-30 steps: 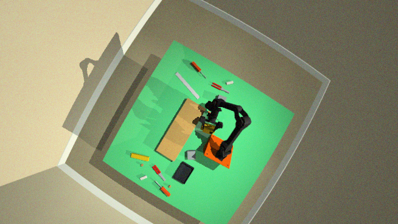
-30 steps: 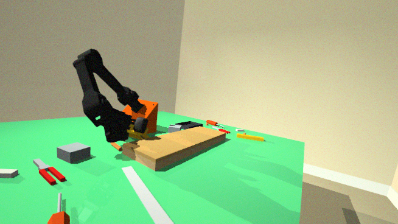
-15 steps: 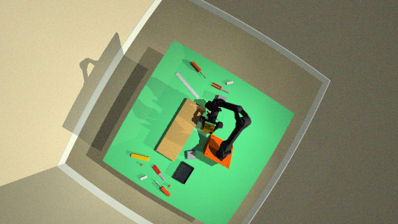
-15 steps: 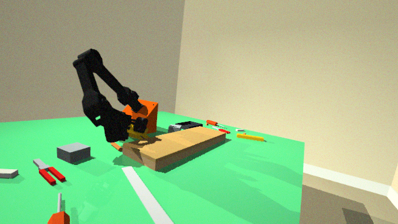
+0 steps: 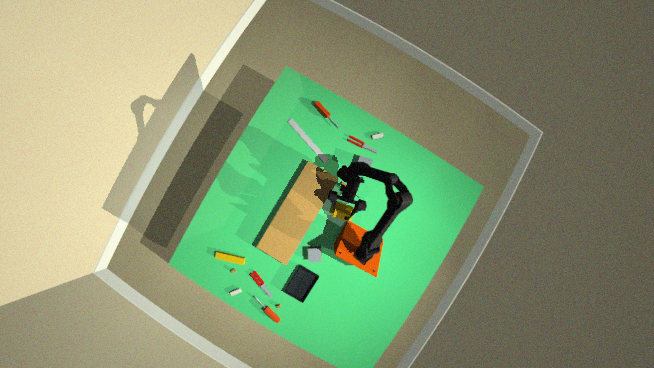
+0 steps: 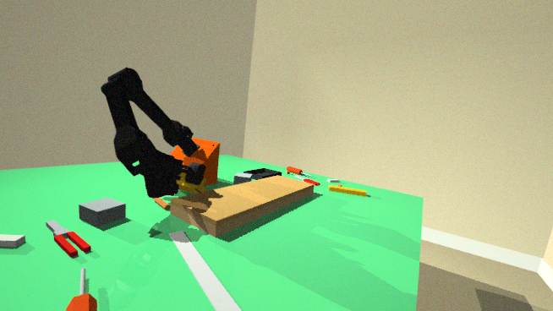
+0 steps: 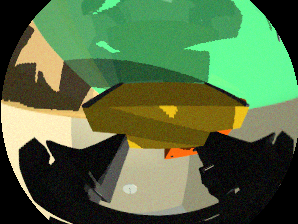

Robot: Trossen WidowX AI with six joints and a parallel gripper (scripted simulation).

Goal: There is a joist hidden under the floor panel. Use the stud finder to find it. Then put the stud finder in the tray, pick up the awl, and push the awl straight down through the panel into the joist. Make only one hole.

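My claw [image 5: 346, 202] [image 6: 184, 178] [image 7: 166, 132] is spread wide around the yellow stud finder [image 5: 343, 210] [image 6: 188, 184] [image 7: 165, 117], pinching it between the fingers. I have it off the bench [image 5: 425, 215] [image 6: 364, 253] [image 7: 260, 60], beside one end of the wooden floor panel [image 5: 287, 220] [image 6: 258, 195] [image 7: 50, 55]. An orange handle [image 6: 161, 204] lies near that end, partly hidden. The black tray [image 5: 300, 283] [image 6: 266, 173] sits past the panel's other end, near a gray block [image 5: 313, 254] [image 6: 243, 177].
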